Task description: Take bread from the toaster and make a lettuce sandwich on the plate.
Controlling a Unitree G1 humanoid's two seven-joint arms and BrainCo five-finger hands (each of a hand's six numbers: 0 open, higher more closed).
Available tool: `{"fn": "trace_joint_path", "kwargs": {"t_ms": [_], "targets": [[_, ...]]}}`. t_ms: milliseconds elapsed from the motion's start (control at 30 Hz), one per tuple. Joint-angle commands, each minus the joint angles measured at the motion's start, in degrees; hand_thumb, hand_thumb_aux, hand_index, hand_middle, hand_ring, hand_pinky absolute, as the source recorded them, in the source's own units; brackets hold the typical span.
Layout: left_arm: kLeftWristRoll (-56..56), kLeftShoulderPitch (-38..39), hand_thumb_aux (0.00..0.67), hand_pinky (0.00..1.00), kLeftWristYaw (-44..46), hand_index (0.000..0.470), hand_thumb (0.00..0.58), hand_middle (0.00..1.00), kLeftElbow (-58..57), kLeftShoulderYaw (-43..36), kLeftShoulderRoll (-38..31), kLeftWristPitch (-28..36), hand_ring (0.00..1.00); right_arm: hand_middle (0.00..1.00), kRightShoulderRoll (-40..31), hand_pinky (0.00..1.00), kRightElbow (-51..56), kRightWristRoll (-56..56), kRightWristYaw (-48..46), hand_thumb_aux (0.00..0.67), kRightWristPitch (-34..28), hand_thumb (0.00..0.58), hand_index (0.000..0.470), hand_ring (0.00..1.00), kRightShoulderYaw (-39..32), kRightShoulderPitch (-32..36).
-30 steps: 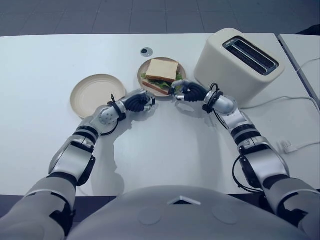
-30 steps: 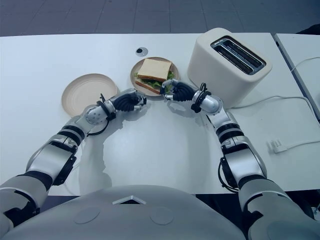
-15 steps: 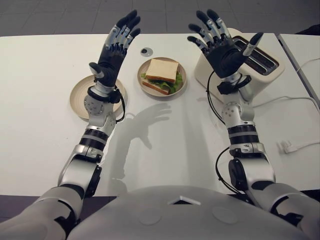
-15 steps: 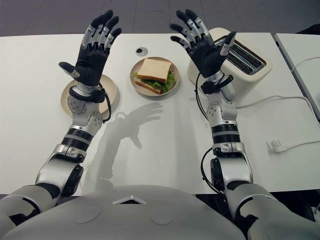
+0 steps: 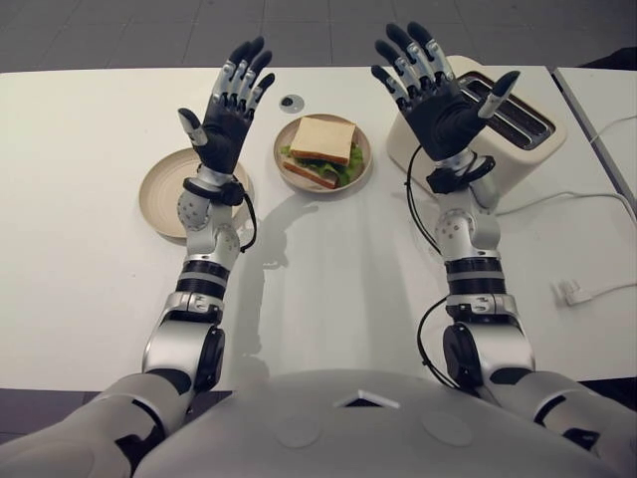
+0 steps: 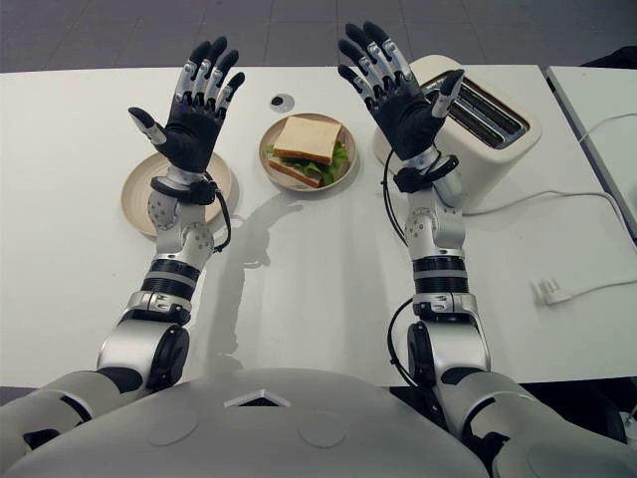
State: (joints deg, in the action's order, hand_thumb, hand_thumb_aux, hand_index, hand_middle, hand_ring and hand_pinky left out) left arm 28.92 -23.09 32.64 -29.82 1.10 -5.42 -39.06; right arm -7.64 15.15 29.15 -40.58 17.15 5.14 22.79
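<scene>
Two arms stand upright from the lower frame, left hand and right hand palms toward the camera, fingers spread wide, holding nothing; between them, upper centre, the lettuce sandwich rests on the plate; toaster upper right.

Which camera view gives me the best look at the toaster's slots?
The right eye view: the toaster has its slots mostly clear beside the raised right hand, whose thumb covers only their left end. In the left eye view, that thumb crosses the slots' middle.
</scene>
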Motion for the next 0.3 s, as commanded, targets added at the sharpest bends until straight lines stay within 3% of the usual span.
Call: {"fn": "trace_joint_path", "kwargs": {"t_ms": [33, 133, 300], "targets": [[-5.8, -1.9, 0.000, 0.00, -4.9, 0.000, 0.000, 0.00, -4.1, 1.4, 1.0, 1.9, 0.00, 0.00, 1.4, 0.00, 4.3, -11.1, 10.1, 0.000, 3.6, 0.000, 0.000, 0.00, -0.7, 1.4], [-11.4, -1.7, 0.000, 0.00, -9.6, 0.000, 0.000, 0.00, -3.7, 1.0, 1.4, 3.6, 0.00, 0.00, 2.0, 0.00, 5.2, -23.4, 22.2, 0.000, 4.1, 0.000, 0.000, 0.00, -2.4, 1.5], [-12.3, -0.8, 0.000, 0.00, -8.3, 0.000, 0.000, 0.00, -0.9, 0.4, 2.4, 5.8, 0.00, 0.00, 1.6, 0.00, 3.3, -25.5, 22.6, 0.000, 3.5, 0.000, 0.000, 0.00, -4.7, 1.0]]}}
